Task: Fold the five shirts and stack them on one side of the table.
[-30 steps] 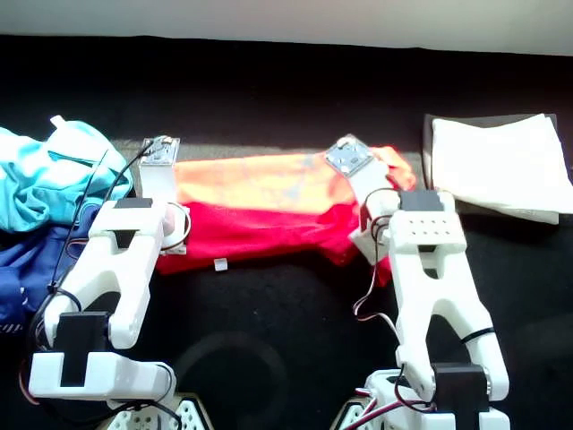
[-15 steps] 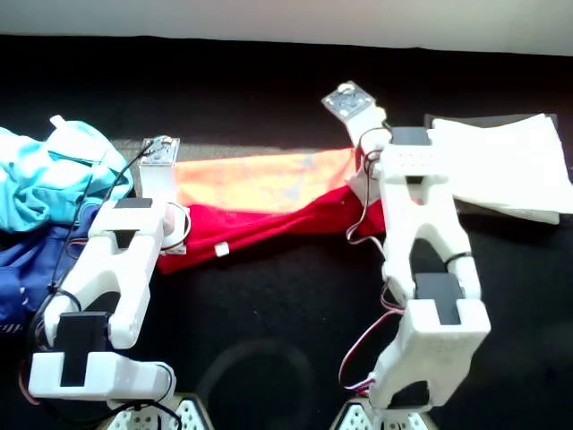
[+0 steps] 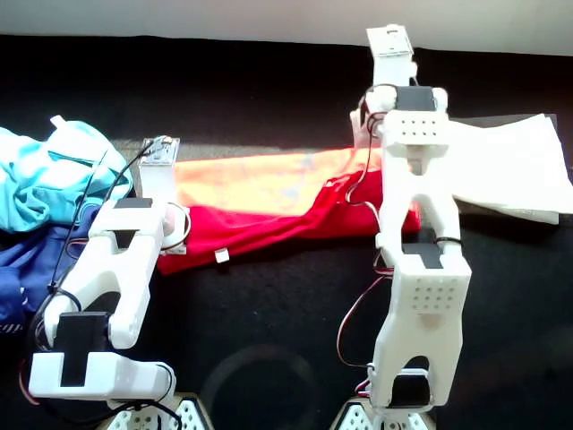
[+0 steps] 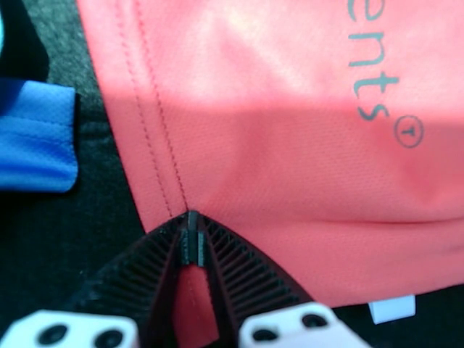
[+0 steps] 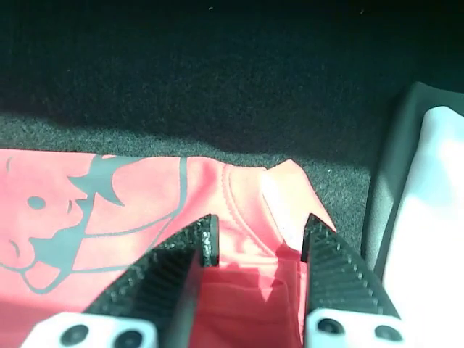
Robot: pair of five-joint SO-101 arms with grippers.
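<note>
A red shirt (image 3: 269, 202) lies stretched across the middle of the black table, its far half in sunlight. My left gripper (image 4: 190, 226) is shut on the hem at the shirt's left edge (image 3: 168, 235). My right arm stretches to the far side. Its gripper (image 5: 257, 228) hangs open just above the shirt's collar end (image 3: 367, 125), with red fabric showing between its fingers (image 5: 181, 254). A folded white shirt (image 3: 501, 166) lies at the far right, next to the red one (image 5: 428, 217).
A teal shirt (image 3: 45, 179) and a blue one (image 3: 22, 269) lie bunched at the left edge; the blue cloth (image 4: 36, 134) sits close to my left gripper. A small white tag (image 3: 221, 257) hangs off the red shirt's near edge.
The right arm has swung from the shirt's right end out toward the table's far side. The left arm has kept still.
</note>
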